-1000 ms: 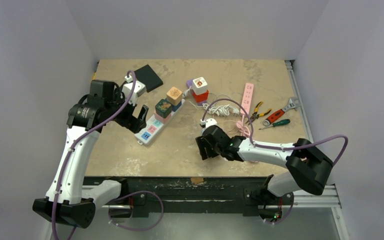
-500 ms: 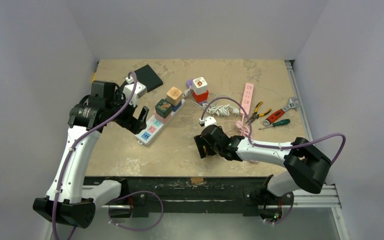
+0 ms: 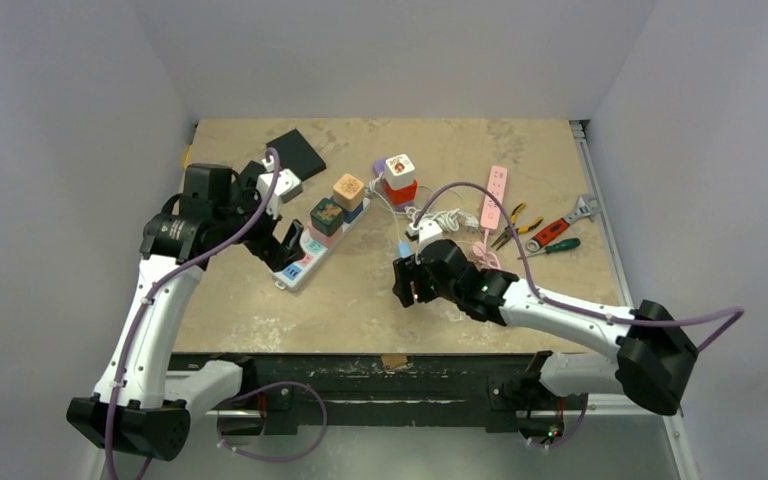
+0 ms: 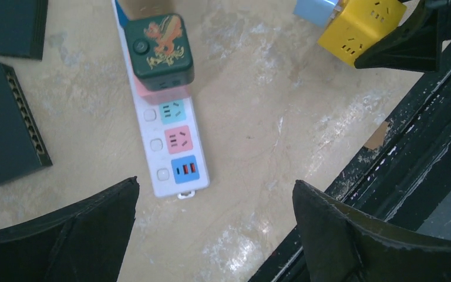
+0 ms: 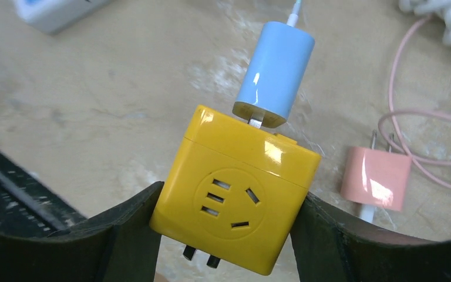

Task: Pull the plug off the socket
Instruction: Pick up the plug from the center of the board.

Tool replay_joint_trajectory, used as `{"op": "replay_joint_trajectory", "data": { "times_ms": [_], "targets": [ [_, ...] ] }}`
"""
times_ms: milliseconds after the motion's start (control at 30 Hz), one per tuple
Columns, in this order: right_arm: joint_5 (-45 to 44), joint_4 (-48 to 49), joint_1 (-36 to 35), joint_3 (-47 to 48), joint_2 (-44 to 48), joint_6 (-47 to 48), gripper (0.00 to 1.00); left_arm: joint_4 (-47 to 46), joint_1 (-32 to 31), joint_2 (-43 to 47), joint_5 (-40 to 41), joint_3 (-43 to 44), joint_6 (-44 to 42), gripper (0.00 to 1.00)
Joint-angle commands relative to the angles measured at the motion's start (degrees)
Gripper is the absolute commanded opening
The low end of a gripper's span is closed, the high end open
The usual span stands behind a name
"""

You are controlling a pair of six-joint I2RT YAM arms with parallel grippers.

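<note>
right gripper [image 5: 226,226], nearest the front edge of the table [image 3: 360,300]: jaws pinching the yellow cube socket [image 5: 235,200] by two opposite side faces. one socket face looks at the wrist camera; the cube's own pins show at its lower edge. the blue plug [image 5: 275,73] sits in the cube's far face, tilted. a short bit of metal pin shows in the gap between them, so the plug is not flush but not out. a thin white lead leaves the plug's far end.

just beside, on the table: pink plug [image 5: 376,178] with its pink cable [image 5: 411,117].

left gripper [image 4: 211,235], further back on the left: jaws spread wide, nothing between them, hanging over the near end of the white power strip [image 4: 170,147]. not touching it as far as i can tell. green cube [image 4: 160,50] plugged into the strip.

far side, top view: tan cube [image 3: 348,190] on the same strip, white-and-red cube [image 3: 400,175], coiled white cable [image 3: 450,218], pink power strip [image 3: 496,195], pliers [image 3: 510,222], screwdriver [image 3: 555,246], wrench [image 3: 580,210], black flat box [image 3: 297,153].
</note>
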State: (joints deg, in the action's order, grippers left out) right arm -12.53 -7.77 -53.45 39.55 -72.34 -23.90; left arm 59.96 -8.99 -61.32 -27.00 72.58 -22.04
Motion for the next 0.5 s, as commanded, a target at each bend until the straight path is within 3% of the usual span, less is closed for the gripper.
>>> {"op": "replay_joint_trajectory", "data": {
  "times_ms": [0, 100, 267, 467],
  "targets": [
    [14.3, -0.9, 3.0, 7.4, 5.2, 5.5, 0.0, -9.7, 0.4, 5.9, -13.6, -3.7, -10.4, 1.0],
    [27.4, -3.4, 6.0, 10.5, 5.0, 6.0, 0.0, -12.9, -0.5, 11.2, -19.7, -7.8, -21.8, 1.0],
    [43.1, -4.9, 8.6, 14.0, 2.4, 7.5, 0.0, -2.2, -6.8, 12.2, -20.3, -6.5, -45.6, 1.0],
    [53.1, -10.2, 8.6, 18.5, -1.4, 11.7, 0.0, -8.6, -19.1, 14.2, -12.2, -10.8, -53.1, 1.0]
  ]
}}
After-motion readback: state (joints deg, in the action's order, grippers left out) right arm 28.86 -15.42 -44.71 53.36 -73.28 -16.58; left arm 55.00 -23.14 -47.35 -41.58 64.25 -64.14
